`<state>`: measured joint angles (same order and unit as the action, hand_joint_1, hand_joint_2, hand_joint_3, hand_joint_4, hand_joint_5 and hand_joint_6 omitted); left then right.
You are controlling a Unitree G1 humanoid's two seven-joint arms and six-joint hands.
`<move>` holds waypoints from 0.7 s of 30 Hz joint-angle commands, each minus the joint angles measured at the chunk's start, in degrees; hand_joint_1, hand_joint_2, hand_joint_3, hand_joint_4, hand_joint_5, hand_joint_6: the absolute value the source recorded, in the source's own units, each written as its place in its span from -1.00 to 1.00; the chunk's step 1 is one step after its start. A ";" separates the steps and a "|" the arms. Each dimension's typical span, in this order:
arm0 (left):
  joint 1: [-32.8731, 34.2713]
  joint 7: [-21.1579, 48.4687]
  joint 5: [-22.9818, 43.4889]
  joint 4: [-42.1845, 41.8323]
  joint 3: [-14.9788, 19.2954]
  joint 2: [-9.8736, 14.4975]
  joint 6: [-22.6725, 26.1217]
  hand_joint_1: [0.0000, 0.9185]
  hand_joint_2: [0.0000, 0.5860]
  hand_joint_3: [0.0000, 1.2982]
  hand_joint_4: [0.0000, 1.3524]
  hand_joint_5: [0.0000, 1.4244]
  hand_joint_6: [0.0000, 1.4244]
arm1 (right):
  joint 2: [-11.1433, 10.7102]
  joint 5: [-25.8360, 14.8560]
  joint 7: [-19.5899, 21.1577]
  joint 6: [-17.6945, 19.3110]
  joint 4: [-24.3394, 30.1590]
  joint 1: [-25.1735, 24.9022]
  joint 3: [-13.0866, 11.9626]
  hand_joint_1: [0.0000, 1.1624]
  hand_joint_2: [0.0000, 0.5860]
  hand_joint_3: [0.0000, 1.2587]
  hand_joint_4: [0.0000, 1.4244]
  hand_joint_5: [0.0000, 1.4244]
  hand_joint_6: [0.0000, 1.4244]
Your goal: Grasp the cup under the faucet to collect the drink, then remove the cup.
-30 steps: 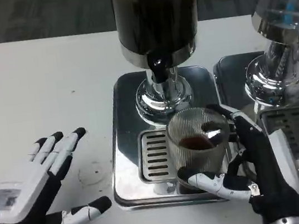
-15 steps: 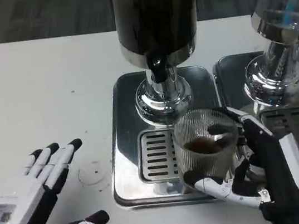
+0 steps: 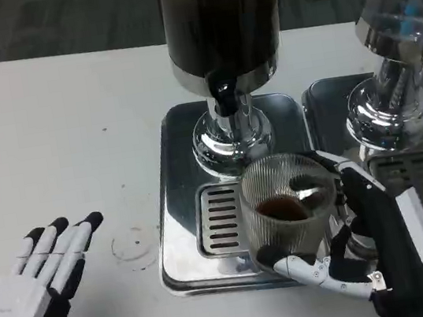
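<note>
White tabletop and two polished metal drip trays frame the scene, where the robot's right hand [image 3: 369, 250] wraps the ribbed glass cup [image 3: 287, 209] above the left drip tray [image 3: 177, 235], just near of the dark dispenser's faucet [image 3: 223, 97], while the left hand [image 3: 45, 299] hovers empty with fingers apart over the table [image 3: 56, 134] at near left. The cup is upright, long axis vertical and mouth up, with a little dark drink inside. Removing it cleanly likely calls for a level, slow pull towards the near side, grip firm, rim untilted.
</note>
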<state>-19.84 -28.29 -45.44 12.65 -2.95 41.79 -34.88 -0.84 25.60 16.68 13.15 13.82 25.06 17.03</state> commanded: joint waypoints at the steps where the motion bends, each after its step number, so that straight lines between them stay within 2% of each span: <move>1: 0.18 -1.25 0.45 0.26 0.05 -0.41 -1.21 -1.00 -0.49 -1.00 -1.00 -1.00 -1.00 | 0.17 -0.23 -0.12 2.00 1.76 -0.12 0.31 0.71 -0.12 -0.48 -0.24 0.14 0.62; 11: 0.66 -1.88 0.26 1.27 -0.54 -0.63 -3.23 -1.00 -0.50 -1.00 -1.00 -1.00 -1.00 | 0.38 0.29 0.30 2.44 1.68 0.48 0.36 0.70 -0.12 -0.48 -0.24 0.14 0.62; 21: 0.71 -1.50 0.62 1.93 -0.56 -0.90 -3.06 -1.00 -0.50 -1.00 -1.00 -1.00 -1.00 | 0.81 0.33 0.53 2.54 1.55 0.80 0.44 0.70 -0.12 -0.48 -0.24 0.14 0.62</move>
<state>-19.48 -29.51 -45.23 13.91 -3.33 41.33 -37.80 -0.65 26.11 16.28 13.16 13.88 26.18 17.07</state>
